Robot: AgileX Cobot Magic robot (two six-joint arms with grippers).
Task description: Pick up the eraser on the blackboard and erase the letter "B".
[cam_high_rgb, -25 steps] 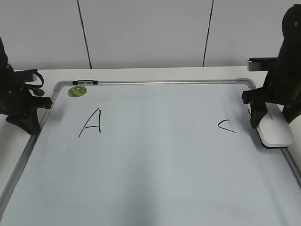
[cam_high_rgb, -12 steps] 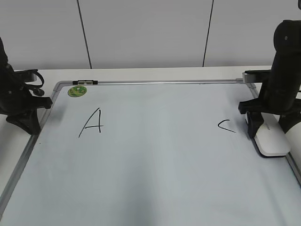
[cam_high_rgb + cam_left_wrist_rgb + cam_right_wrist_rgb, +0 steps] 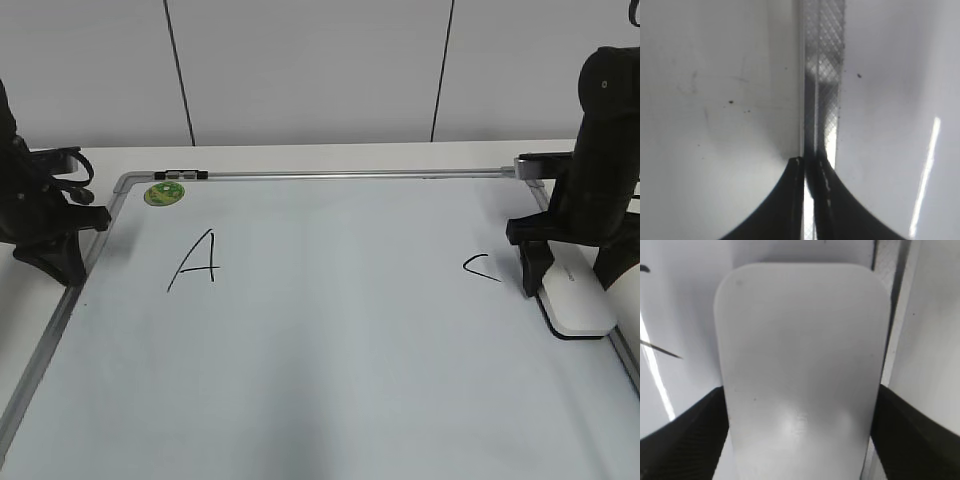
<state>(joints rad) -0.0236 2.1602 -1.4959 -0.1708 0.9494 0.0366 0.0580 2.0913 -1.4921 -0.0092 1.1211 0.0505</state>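
The white eraser (image 3: 577,300) lies flat at the right edge of the blackboard (image 3: 330,340), just right of the "C" (image 3: 482,267). My right gripper (image 3: 567,285) is opening around the eraser, one finger on each long side. In the right wrist view the eraser (image 3: 800,355) fills the space between the black fingers of the gripper (image 3: 800,440). No letter "B" shows on the board; the space between the "A" (image 3: 195,262) and the "C" is blank. My left gripper (image 3: 60,265) is shut and empty at the board's left frame (image 3: 822,75).
A round green sticker (image 3: 163,193) sits at the board's far left corner, next to a small clip on the frame. The board's metal frame (image 3: 892,315) runs just right of the eraser. A white table and a grey wall lie beyond the board.
My right gripper and the eraser have come down, then settled at the board's right edge. The left arm has not moved.
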